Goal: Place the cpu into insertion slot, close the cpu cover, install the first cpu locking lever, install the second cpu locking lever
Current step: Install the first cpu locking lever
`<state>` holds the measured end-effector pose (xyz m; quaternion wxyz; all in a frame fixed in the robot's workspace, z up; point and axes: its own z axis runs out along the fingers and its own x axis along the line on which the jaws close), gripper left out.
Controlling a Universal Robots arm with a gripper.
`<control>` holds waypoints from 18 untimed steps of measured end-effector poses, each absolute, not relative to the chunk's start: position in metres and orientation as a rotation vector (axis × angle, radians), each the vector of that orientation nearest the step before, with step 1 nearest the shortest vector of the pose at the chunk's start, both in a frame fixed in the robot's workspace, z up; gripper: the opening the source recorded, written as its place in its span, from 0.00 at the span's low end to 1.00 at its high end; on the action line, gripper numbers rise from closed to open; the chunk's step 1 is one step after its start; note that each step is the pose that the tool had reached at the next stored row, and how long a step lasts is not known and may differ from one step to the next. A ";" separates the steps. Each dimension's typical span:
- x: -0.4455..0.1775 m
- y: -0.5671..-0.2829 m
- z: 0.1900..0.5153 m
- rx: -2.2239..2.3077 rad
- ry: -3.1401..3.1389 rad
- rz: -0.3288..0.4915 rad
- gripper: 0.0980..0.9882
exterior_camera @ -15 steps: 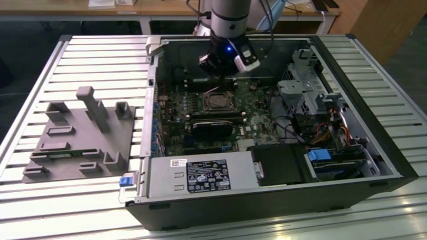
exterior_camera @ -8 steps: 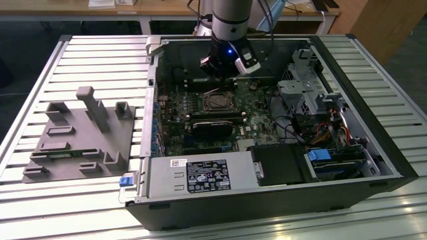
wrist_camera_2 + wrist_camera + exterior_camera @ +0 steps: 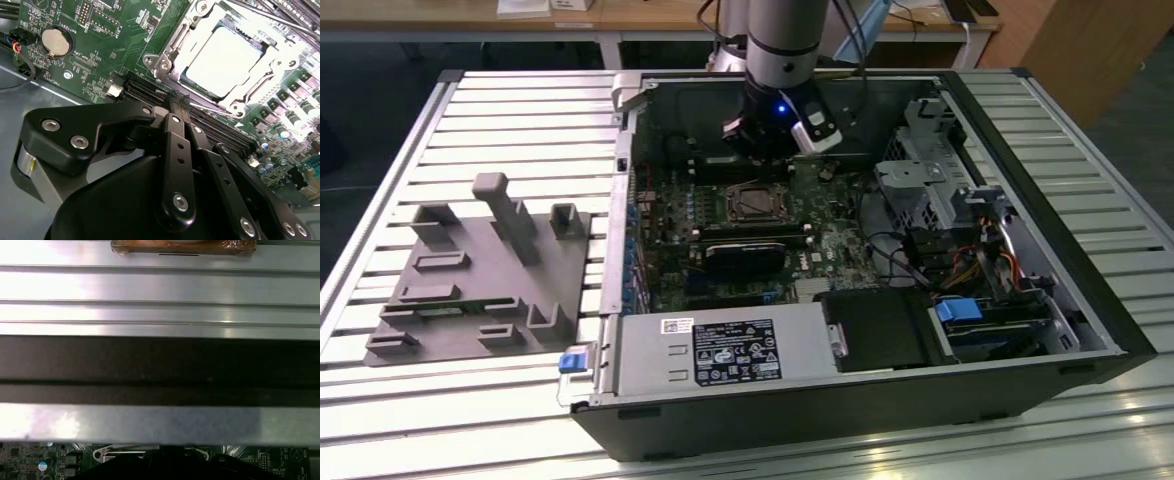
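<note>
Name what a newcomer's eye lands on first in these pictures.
The arm's gripper hangs inside the open computer case, just above the insertion slot. In the second wrist view the cpu gleams bright in the slot, framed by the silvery cpu cover.

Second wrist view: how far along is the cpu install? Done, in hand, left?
Done: the pale silvery square cpu sits in the silver-rimmed insertion slot, and the thin silvery cpu cover frame looks lowered around it. In hand: nothing. The black gripper is shut and empty, hovering beside the socket. Left: both locking levers. I cannot tell from these views whether either one is latched.
</note>
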<state>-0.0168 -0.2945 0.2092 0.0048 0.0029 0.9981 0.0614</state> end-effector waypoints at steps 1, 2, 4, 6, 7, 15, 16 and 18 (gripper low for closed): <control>-0.017 -0.294 0.208 0.009 3.126 0.192 0.01; -0.016 -0.294 0.207 0.009 3.126 0.192 0.01; -0.016 -0.294 0.206 0.009 3.126 0.192 0.01; -0.016 -0.294 0.205 0.009 3.126 0.192 0.01; -0.016 -0.294 0.204 0.009 3.126 0.191 0.01; -0.016 -0.294 0.201 0.009 3.127 0.175 0.01; -0.015 -0.293 0.201 0.009 3.127 0.173 0.01; -0.015 -0.293 0.201 0.009 3.128 0.169 0.01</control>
